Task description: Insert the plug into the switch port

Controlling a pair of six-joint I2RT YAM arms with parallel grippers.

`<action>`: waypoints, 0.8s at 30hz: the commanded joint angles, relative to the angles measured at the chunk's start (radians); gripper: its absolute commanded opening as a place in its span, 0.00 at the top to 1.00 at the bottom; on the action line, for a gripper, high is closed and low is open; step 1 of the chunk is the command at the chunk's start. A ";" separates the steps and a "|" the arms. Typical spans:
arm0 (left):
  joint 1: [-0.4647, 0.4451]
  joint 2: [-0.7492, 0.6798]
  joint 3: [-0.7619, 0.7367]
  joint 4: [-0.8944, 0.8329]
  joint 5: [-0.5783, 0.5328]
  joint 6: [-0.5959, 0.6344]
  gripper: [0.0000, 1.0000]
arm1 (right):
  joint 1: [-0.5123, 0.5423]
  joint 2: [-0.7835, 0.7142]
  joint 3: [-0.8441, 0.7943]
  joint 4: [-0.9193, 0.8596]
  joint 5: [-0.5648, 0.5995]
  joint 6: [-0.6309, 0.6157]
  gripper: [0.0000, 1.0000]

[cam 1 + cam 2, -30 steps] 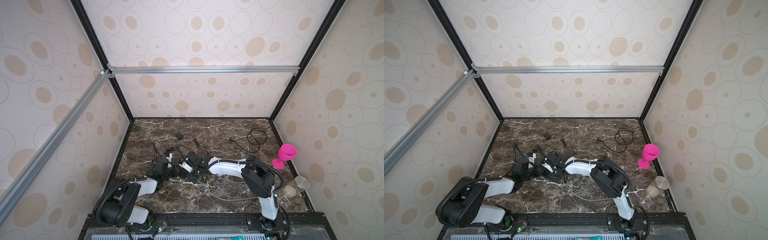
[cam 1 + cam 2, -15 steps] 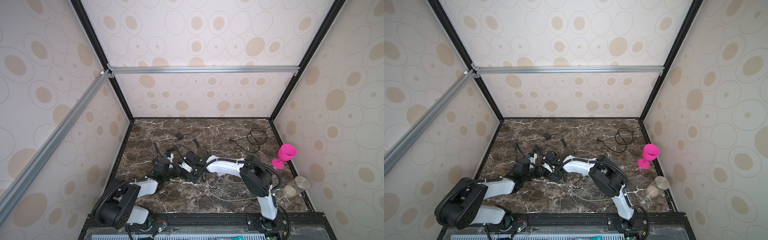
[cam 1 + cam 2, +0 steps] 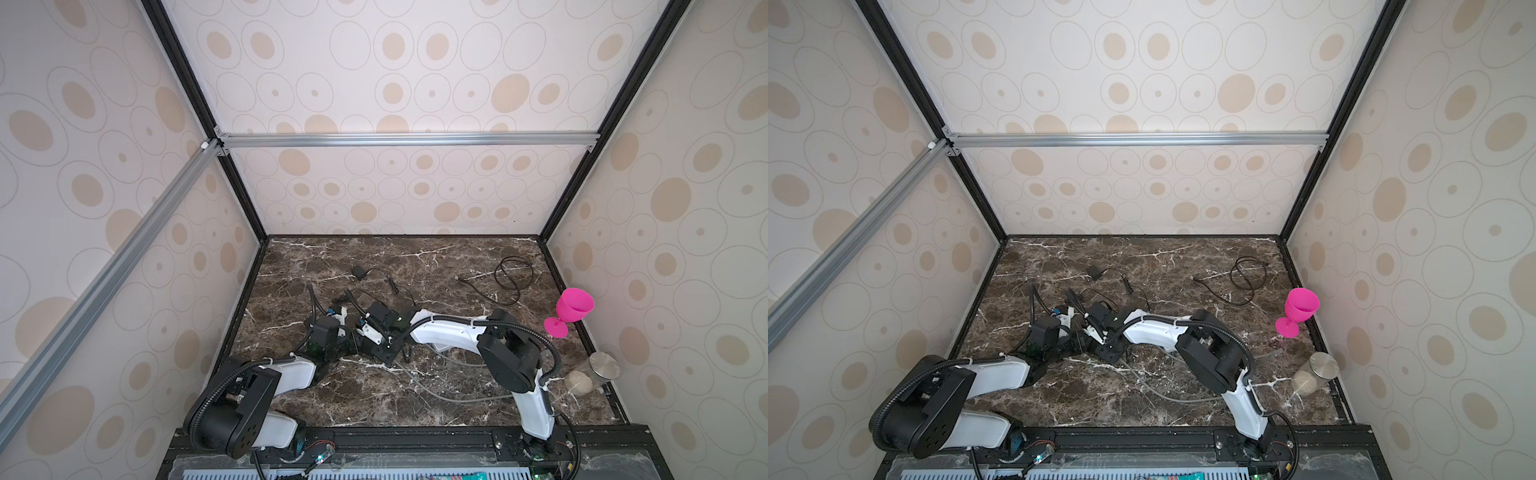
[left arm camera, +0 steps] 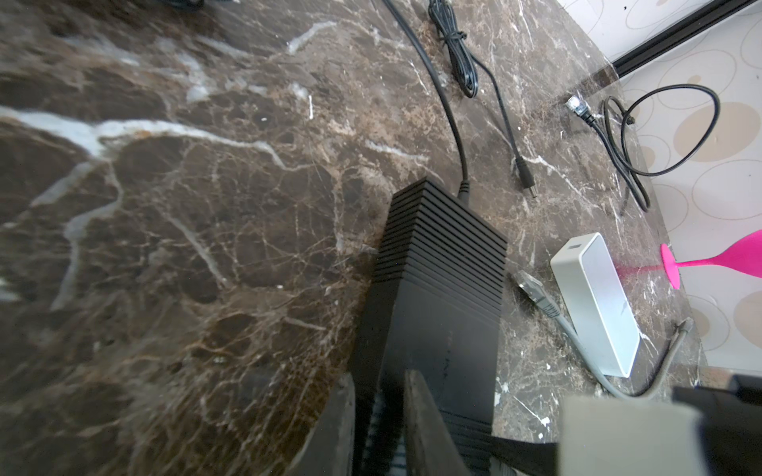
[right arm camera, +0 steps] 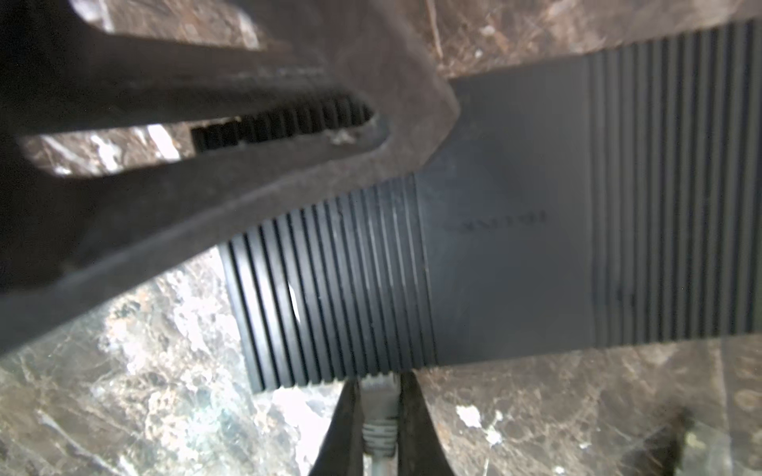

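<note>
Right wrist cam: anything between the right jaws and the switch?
Only the grey plug that the right gripper pinches; its tip meets the side edge of the switch. Shown in the right wrist view.

Obstacles: switch (image 3: 385,354) left of the table's (image 3: 436,253) centre; coiled cable (image 3: 500,272) toward far right corner; goblet (image 3: 574,305), jar (image 3: 592,372) along right edge; far-edge middle free.

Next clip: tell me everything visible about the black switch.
The switch is a flat, matte black plastic box, ribbed at both ends, with a smooth middle band bearing faint lettering. It sits on or just above the marble tabletop. The left gripper clamps one ribbed end; a black cable leaves the opposite end. The grey plug, held by the right gripper, meets one long side; ports are hidden.
</note>
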 commanded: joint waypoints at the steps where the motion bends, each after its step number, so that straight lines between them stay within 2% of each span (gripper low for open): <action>1: -0.105 0.051 -0.056 -0.253 0.268 -0.017 0.79 | 0.045 -0.092 0.052 0.678 -0.076 -0.011 1.00; 11: -0.104 0.054 -0.056 -0.256 0.269 -0.017 0.79 | 0.049 -0.101 0.015 0.674 -0.070 -0.014 1.00; 18: -0.103 0.054 -0.053 -0.258 0.269 -0.016 0.79 | 0.067 -0.128 -0.294 0.891 0.034 0.073 1.00; 20: -0.105 0.054 -0.054 -0.255 0.269 -0.016 0.79 | 0.071 -0.127 -0.339 0.918 0.033 0.085 1.00; 24: -0.106 0.056 -0.056 -0.252 0.272 -0.017 0.79 | 0.071 -0.141 -0.278 0.798 -0.011 0.006 1.00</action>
